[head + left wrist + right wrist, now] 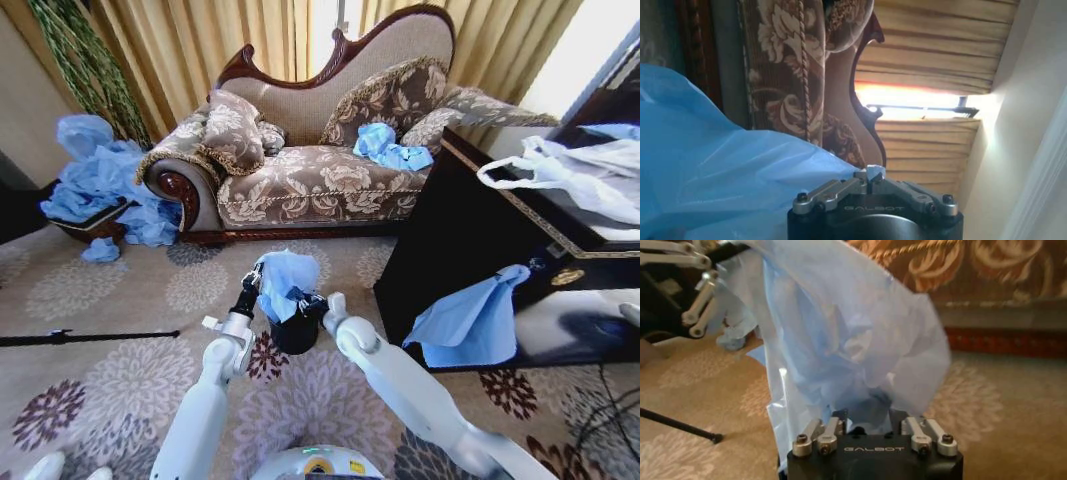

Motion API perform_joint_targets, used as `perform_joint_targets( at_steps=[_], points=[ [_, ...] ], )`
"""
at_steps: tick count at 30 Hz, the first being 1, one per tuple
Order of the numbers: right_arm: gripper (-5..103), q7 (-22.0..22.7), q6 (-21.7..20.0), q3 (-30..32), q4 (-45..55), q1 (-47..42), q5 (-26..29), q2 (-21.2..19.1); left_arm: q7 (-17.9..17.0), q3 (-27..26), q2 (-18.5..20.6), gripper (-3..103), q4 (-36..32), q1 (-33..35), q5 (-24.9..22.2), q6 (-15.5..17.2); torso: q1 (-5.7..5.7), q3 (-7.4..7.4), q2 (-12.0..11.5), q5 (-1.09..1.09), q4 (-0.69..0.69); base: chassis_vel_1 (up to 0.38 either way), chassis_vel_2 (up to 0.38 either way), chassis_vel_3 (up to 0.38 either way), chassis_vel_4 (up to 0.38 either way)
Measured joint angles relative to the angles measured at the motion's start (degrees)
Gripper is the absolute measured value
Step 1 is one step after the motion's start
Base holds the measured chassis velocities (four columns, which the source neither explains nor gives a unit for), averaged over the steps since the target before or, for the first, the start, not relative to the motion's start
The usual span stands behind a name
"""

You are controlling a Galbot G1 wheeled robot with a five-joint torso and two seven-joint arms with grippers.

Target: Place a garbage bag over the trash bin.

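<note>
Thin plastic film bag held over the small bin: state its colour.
Light blue garbage bag, translucent; clearest in the right wrist view.

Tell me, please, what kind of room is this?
Probably a living room or hotel lounge: an ornate carved sofa with patterned cushions, long gold curtains behind it, and a floral carpet. A dark wooden cabinet stands at the right.

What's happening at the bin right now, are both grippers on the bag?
No, only the left one is. The left gripper is shut on the upper edge of the garbage bag, holding it up above the trash bin on the carpet in front of the sofa. The right gripper is letting go of the bag lower down, near the bin's rim. The bag hangs bunched over the bin's opening; it is not yet spread around the rim.
</note>
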Motion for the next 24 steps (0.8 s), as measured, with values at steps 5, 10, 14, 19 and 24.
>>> perform_joint_targets(
  at_steps=[5, 10, 14, 19, 24],
  points=[
    [60, 0.9, 2.9, 2.3, 3.3, -2.2, -4.2, -1.5, 0.1, 0.6, -0.3, 0, 0.0, 0.1, 0.2, 0.0, 0.0, 0.0, 0.0, 0.0, -0.01, 0.0, 0.0, 0.0, 0.0],
    [77, 1.7, 4.9, 3.8, 1.7, -0.3, -1.6, 0.4, 0.4, 1.2, -0.5, 0, -0.5, 0.4, 0.5, 0.0, 0.0, 0.0, 0.0, -0.01, 0.01, 0.0, 0.0, 0.0, 0.0],
    [92, 2.5, 6.7, 7.1, -2.1, 2.5, 15.3, 4.7, 1.1, 1.4, -0.4, 0, -0.8, 0.7, 0.7, 0.2, 0.01, 0.01, 0.0, -0.01, 0.02, 0.0, 0.0, 0.0, 0.0],
    [100, 0.6, 6.0, 9.9, -4.7, 3.6, 28.6, 6.5, 1.6, 1.3, -0.1, 0, -0.9, 0.8, 0.8, 0.4, 0.01, 0.01, 0.0, -0.02, 0.01, 0.0, 0.0, 0.0, 0.0],
    [100, -4.1, 6.1, 10.1, -10.9, 5.4, 30.3, 7.9, 2.5, 1.3, -0.1, 0, -1.0, 1.2, 0.7, 1.1, 0.01, 0.01, 0.0, -0.01, 0.0, 0.0, 0.0, 0.0, 0.0]
  ],
)
